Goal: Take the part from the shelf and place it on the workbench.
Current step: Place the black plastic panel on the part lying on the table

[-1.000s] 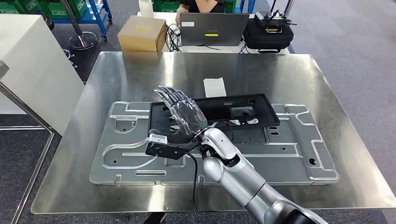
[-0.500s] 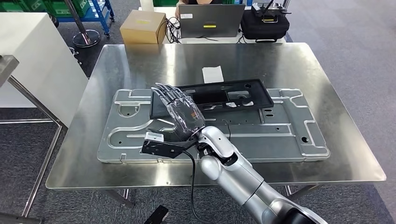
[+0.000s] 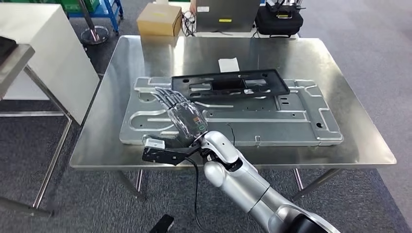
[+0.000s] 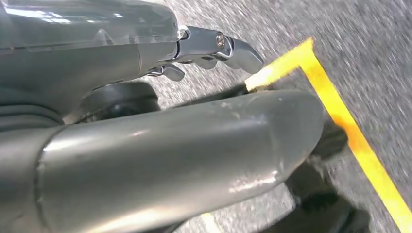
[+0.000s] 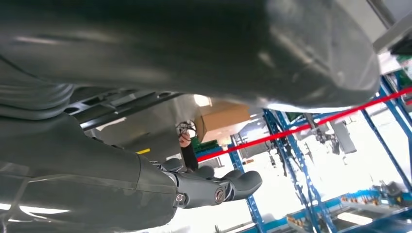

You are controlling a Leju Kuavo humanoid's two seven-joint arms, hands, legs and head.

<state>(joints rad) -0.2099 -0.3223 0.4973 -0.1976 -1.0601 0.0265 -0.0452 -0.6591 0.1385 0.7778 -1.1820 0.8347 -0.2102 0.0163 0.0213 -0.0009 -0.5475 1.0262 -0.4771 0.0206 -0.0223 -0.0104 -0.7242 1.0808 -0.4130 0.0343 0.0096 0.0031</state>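
The black plastic part (image 3: 228,83) lies flat on a big stamped metal plate (image 3: 272,121) on the steel workbench (image 3: 272,48). My right hand (image 3: 182,114) hovers over the plate's near left portion, fingers stretched out and apart, holding nothing; it is clear of the part, which lies beyond its fingertips. In the right wrist view the same hand (image 5: 145,194) has nothing between its thumb and its fingers (image 5: 218,187). My left hand (image 4: 97,43) hangs above grey floor with yellow tape, fingers loose and nothing in it.
A white slip (image 3: 228,64) lies behind the part. A cardboard box (image 3: 159,20), a laptop (image 3: 228,9) and a black case (image 3: 279,19) sit past the table's far edge. A white cabinet (image 3: 43,48) and a grey shelf corner (image 3: 12,58) stand left.
The whole picture has shifted: the camera has backed away, so the table looks farther off. My right hand, earlier over the part's left end, is now short of it, still holding nothing.
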